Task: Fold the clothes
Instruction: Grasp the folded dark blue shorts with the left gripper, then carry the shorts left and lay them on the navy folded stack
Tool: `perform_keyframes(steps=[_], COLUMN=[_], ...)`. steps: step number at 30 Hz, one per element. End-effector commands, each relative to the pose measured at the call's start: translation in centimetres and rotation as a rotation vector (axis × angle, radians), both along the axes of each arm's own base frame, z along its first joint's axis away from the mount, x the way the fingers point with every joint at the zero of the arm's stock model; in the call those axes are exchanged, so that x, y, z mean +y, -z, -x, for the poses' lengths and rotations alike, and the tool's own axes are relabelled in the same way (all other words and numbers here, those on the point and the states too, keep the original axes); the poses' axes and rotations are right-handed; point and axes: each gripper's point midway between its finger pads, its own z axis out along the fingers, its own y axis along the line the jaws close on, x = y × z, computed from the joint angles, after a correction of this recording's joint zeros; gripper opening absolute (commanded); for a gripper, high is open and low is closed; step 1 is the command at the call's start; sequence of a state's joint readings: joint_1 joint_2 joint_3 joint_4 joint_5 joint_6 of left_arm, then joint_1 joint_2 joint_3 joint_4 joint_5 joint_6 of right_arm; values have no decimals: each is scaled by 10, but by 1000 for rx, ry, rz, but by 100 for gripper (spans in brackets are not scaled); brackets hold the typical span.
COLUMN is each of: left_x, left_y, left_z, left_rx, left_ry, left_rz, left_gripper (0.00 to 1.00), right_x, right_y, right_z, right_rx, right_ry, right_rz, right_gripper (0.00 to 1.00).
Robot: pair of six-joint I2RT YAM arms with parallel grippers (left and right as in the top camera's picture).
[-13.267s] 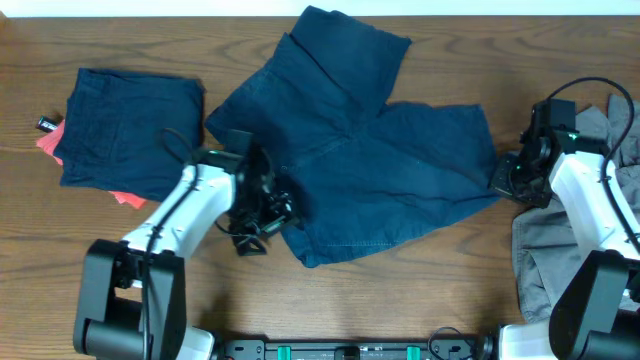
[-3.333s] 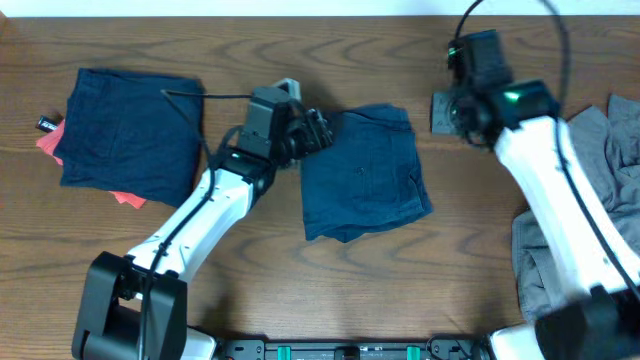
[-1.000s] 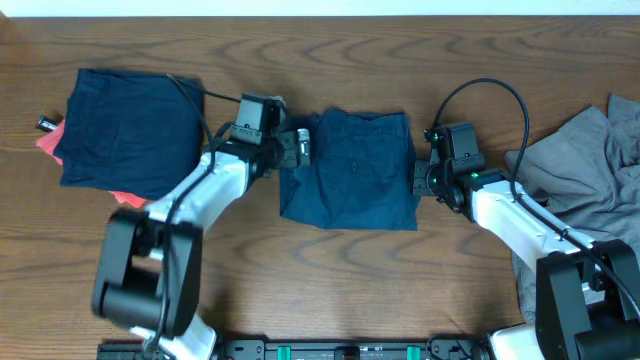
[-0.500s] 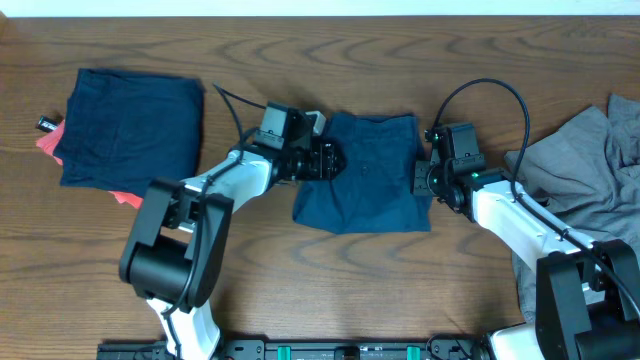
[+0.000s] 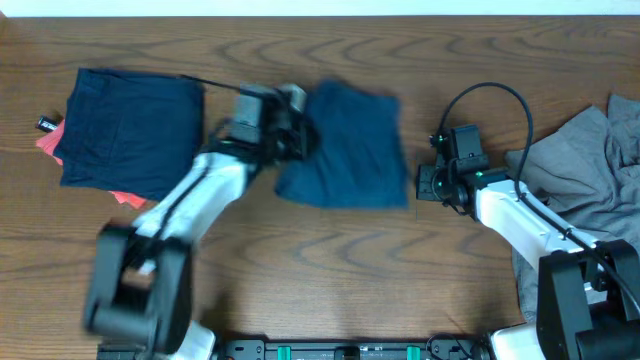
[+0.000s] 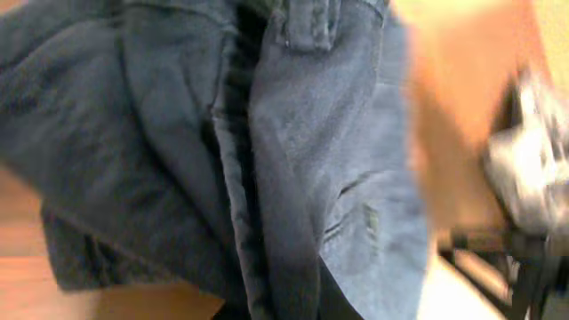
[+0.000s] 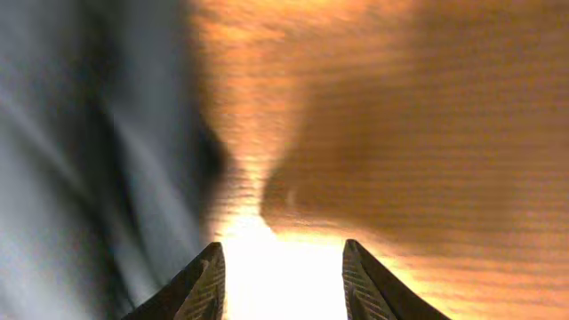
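Observation:
The folded navy shorts are being lifted off mid-table, blurred by motion. My left gripper is shut on their left edge. In the left wrist view the shorts fill the frame and their bunched folds run down into the jaws, hiding the fingertips. My right gripper rests just off the shorts' right edge, apart from the cloth. From the right wrist, that gripper is open over bare wood with nothing between its fingers, the shorts at its left.
A second folded navy garment lies at the far left on top of a coral-red one, with a small black object beside it. A crumpled light grey garment covers the right edge of the table.
My left gripper went from open to shut on the shorts' left edge and has lifted them up and left, away from the right gripper. The right arm has hardly moved.

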State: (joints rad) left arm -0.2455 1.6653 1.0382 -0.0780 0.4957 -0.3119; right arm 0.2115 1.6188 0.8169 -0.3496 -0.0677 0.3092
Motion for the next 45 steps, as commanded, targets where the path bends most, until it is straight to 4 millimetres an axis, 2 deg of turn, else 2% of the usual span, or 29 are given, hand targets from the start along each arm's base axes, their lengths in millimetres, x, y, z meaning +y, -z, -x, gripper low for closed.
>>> perform_keyframes(steps=[1,2,4,5,6,9,12,14,17,20,21,22,23,26,29,30,33,35,38,42,44,45], left_x=[79,106,149,178,198,266,321,352,386,408,414,417,420,420,409,403,380,360,319,250,212,182], left_y=[-62,-79,-101,-112,-118,-125,-112,-96,-67,-46,-42,-40,-38,-37,-35,-33,-30,-27,-21,-10,-1,8], left_z=[-31,-34,-35,-34,-31,-21,-6,5,21,34,37,39,40,40,37,35,26,19,9,-1,1,6], left_rx=[-208,-260,-320,-341,-351,-349,-293,-231,-129,-55,-40,-30,-21,-18,-8,-2,4,16,41,75,107,144], left_ry=[-260,-326,-443,-523,-576,-727,-852,-918,-990,-1058,-1085,-1108,-1131,-1136,-1095,-1078,-1003,-951,-845,-662,-562,-485], left_rz=[-142,-183,-241,-265,-279,-311,-339,-353,-364,-344,-329,-311,-291,-273,-237,-219,-180,-173,-180,-200,-213,-223], left_gripper=[6,6,7,8,11,11,11,11,11,11,26,71,98,98,98,98,98,98,98,98,98,98], right_x=[-12,-14,-15,-15,-15,-15,-15,-15,-15,-15,-15,-15,-15,-15,-15,-15,-15,-15,-14,-14,-13,-13], right_y=[1,1,2,2,3,3,3,3,3,3,3,3,4,3,3,3,3,3,2,1,1,0], right_z=[0,2,4,4,5,6,6,6,6,6,7,7,7,7,7,7,6,5,3,1,0,-2], right_rx=[12,19,29,31,35,38,38,38,39,40,41,42,43,42,41,41,39,34,27,18,14,8], right_ry=[23,28,29,25,25,25,25,25,25,25,25,25,25,25,26,26,25,25,25,25,37,60], right_rz=[15,16,18,20,20,21,21,20,20,21,21,21,21,21,20,20,20,19,17,16,9,-3], right_gripper=[41,41,41,41,41,41,41,41,41,41,41,41,41,42,44,48,73,86,99,99,99,99])
